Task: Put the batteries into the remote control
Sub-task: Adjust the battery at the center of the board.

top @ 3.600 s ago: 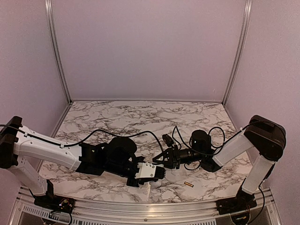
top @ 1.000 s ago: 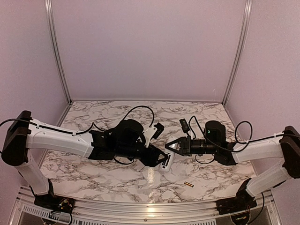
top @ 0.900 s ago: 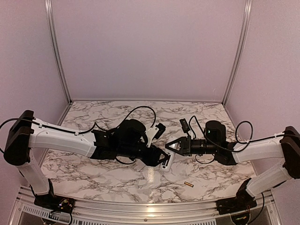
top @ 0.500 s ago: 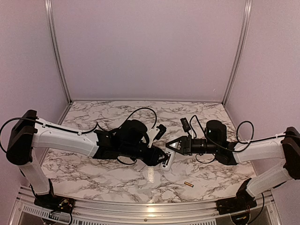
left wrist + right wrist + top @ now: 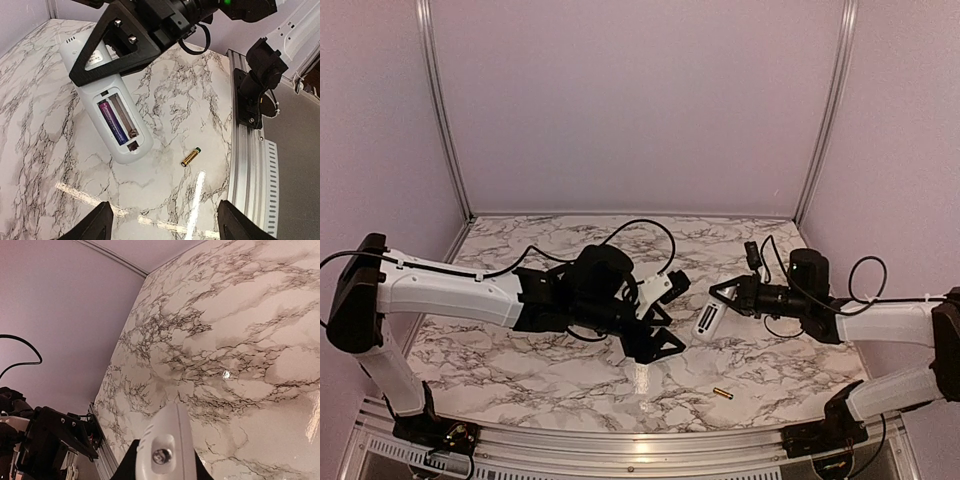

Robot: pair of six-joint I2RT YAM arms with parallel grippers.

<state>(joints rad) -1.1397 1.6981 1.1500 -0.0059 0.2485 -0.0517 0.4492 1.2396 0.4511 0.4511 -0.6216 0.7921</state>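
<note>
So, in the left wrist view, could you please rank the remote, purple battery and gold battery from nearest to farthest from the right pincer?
1. The remote, held in the right pincer.
2. The purple battery, inside the remote's compartment.
3. The gold battery, loose on the table beside the remote.

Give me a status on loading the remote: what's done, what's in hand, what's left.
Done: the dark battery sits in the open compartment of the remote control. In hand: the right end effector grips one end of the remote control, while the left end effector is open and empty. Left: the gold battery lies on the table, and the slot beside the dark battery is empty.
</note>
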